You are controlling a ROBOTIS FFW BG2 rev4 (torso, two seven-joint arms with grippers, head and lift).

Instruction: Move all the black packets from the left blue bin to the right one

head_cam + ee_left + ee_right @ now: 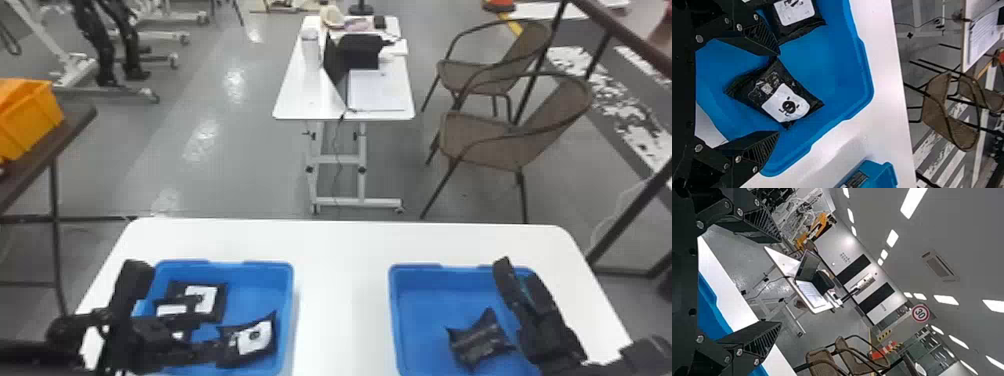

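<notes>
At the left bin (288,300), the left gripper (778,93) stands with its two fingers spread wide and has hold of nothing. Straight out from its palm, roughly centred in that gap, lies the nearest packet (252,336), in the left bin's near right part. Its long axis runs roughly across the bin, aslant to the fingers, so I'd want a small turn of the wrist before they close; otherwise a corner might slip out. The left arm is plainly the nearer one.

Beyond that packet, toward the left bin's far left, are more black packets (212,300), partly behind the arm. Off to the left bin's right, across the white table (345,280), the right bin (395,305) has one packet (480,337) in it. The right gripper (781,282) is there too, fingers wide apart, empty.
</notes>
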